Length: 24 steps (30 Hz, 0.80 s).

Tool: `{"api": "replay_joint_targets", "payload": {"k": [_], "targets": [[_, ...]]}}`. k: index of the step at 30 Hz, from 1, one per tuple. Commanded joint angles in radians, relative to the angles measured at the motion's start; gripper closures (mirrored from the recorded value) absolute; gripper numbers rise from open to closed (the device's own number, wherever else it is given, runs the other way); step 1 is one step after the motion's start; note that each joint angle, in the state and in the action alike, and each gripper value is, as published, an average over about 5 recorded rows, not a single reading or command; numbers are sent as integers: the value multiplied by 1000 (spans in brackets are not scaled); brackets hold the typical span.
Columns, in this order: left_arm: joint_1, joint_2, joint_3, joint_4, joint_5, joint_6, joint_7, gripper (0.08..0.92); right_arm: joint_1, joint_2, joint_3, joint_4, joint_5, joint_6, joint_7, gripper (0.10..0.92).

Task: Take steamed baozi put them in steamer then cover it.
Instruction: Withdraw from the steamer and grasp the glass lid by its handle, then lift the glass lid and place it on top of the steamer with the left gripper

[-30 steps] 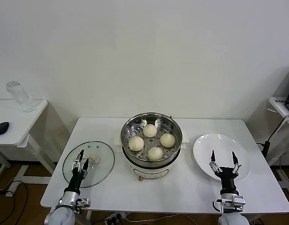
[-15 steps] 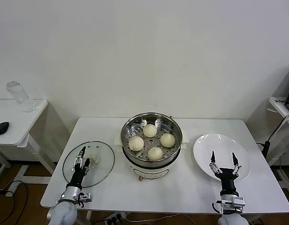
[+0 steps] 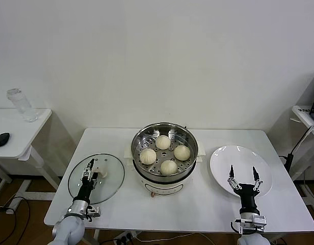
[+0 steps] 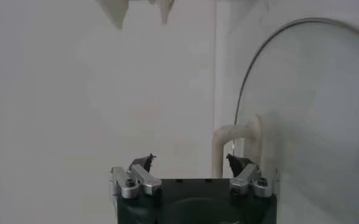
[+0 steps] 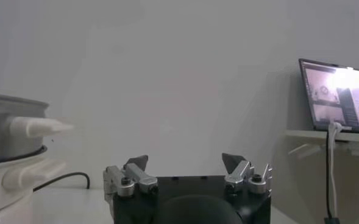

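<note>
White wall and a white table (image 3: 208, 204) make up the scene, with a small side table at nine o'clock carrying a glass jar (image 3: 20, 104) and a dark mouse (image 3: 1, 139). At the table's centre stands the steamer (image 3: 164, 153), and all four buns (image 3: 168, 167) already lie on its perforated floor — one each toward twelve, three, six and nine o'clock inside the basket. So the loading looks done, and the plate (image 3: 256, 166) at three o'clock of the steamer holds nothing.

What remains, by this reading, is the covering. The lid (image 3: 108, 186) lies flat on the table at nine o'clock of the steamer, its white handle (image 3: 101, 173) up. The left gripper (image 3: 89, 171) is over the lid just beside that handle; in the left wrist view the handle (image 4: 237, 146) stands by one fingertip, and the jaws are parted but not clamped on anything — no grip on the lid shows yet. Whether they are narrowing beside the handle cannot be told for sure.

The right gripper (image 3: 242, 172) hovers over the plate's near edge at four o'clock of the steamer, jaws spread wide and holding nothing — it seems to be waiting
</note>
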Motion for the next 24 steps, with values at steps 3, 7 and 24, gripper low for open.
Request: {"api": "replay_joint_targets", "payload": {"k": [3, 7, 24], "targets": [[-8, 3, 3, 11, -12, 6, 23, 379, 2, 1, 2, 4, -3, 0, 0, 203], [-10, 4, 4, 18, -14, 4, 32, 501, 3, 1, 3, 7, -6, 0, 1, 203], [68, 48, -96, -221, -78, -12, 37, 811, -5, -2, 5, 7, -9, 18, -2, 203]]}}
